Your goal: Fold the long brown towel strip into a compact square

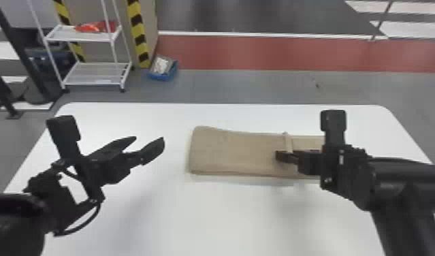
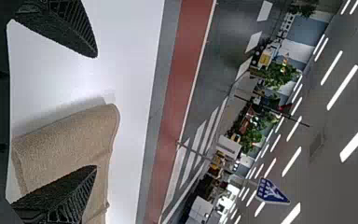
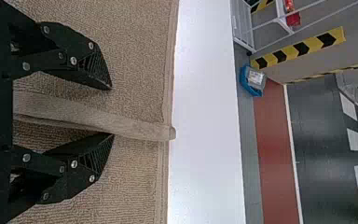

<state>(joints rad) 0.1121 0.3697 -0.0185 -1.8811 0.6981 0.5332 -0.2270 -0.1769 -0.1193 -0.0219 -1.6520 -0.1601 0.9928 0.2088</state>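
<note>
The brown towel strip [image 1: 233,153] lies flat across the middle and right of the table, with a narrow raised fold [image 1: 288,143] standing crosswise on it. My right gripper [image 1: 283,157] is over the towel at that fold. In the right wrist view, the fold [image 3: 93,116] runs between the parted fingers of my right gripper [image 3: 112,112]. Left of the towel's end, above the table, my left gripper [image 1: 150,144] stands open, holding nothing. The left wrist view has my left gripper [image 2: 96,112] with the towel's rounded end [image 2: 74,135] beyond it.
A white table [image 1: 199,218] carries the towel, with bare surface in front of it. Behind the table stand a white shelf rack [image 1: 90,73] and a blue bin [image 1: 162,68] on the floor.
</note>
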